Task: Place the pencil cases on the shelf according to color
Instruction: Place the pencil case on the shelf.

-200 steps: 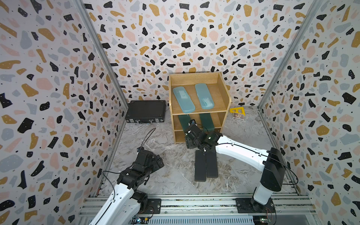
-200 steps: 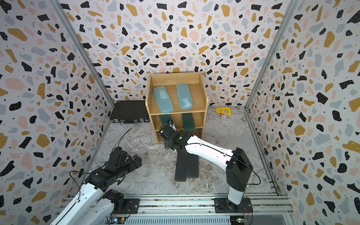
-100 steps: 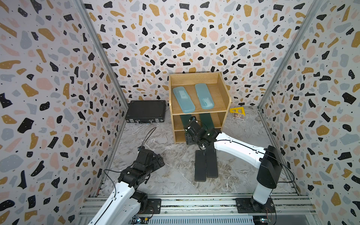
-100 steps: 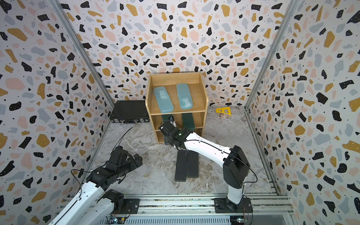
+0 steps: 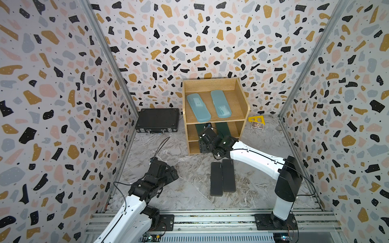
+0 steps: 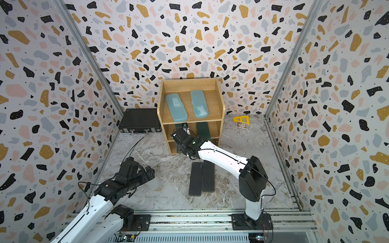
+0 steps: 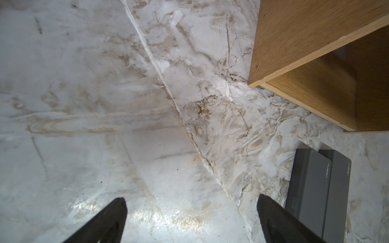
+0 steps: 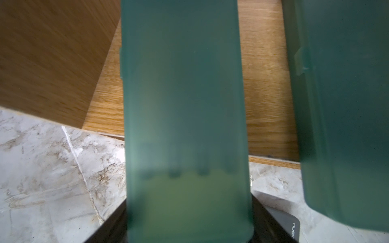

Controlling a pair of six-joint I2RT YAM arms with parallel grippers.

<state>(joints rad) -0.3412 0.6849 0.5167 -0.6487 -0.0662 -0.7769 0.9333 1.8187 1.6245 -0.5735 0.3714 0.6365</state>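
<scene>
One green case (image 8: 185, 94) sits clamped in the right pincer (image 5: 205, 132), partly over the middle board of the shelf (image 5: 242, 98), just beside its green twin (image 5: 223, 130). It is best pushed straight in, level and parallel to the twin, before letting go. The left pincer (image 7: 189, 218) gapes empty above the marbled floor (image 5: 185, 164), near two black cases (image 5: 216, 178). Speckled walls (image 5: 63, 84) close in.

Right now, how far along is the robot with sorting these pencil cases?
Done: two translucent light-blue cases lie on the light wooden shelf's top tier, one dark green case on the middle tier. In hand: the right arm's jaws grip the second dark green case, partway into that tier. Left: two matte black cases on the floor.
</scene>
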